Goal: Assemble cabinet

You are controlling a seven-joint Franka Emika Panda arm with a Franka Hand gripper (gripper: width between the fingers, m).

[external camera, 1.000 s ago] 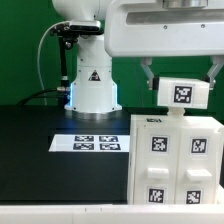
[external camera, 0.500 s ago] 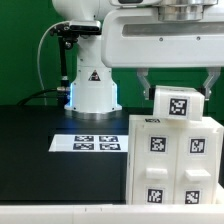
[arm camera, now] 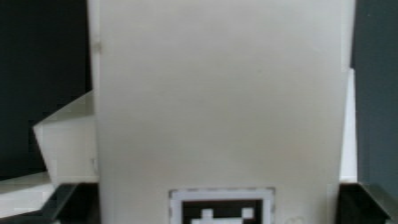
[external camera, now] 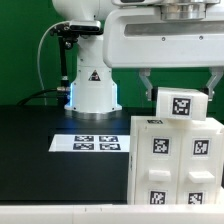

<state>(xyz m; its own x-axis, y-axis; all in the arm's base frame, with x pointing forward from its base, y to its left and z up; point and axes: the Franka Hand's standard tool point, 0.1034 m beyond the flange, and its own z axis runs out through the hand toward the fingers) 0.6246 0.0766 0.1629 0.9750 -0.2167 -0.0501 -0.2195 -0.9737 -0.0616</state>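
The arm's white base [external camera: 90, 85] stands at the back of the table [external camera: 40, 125], a triangle sticker on its front. Its white wrist housing [external camera: 160, 35] reaches across the upper part of the exterior view, on that view's right. Below it the gripper [external camera: 180, 88] points straight down, its two fingers [external camera: 146, 82] spread wide, one on each side of a white tagged panel [external camera: 181, 103] and clamping it.

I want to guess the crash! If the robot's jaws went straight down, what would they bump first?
Probably the cabinet body right below: the white panel the gripper holds would likely touch its top first, though depth is unclear.
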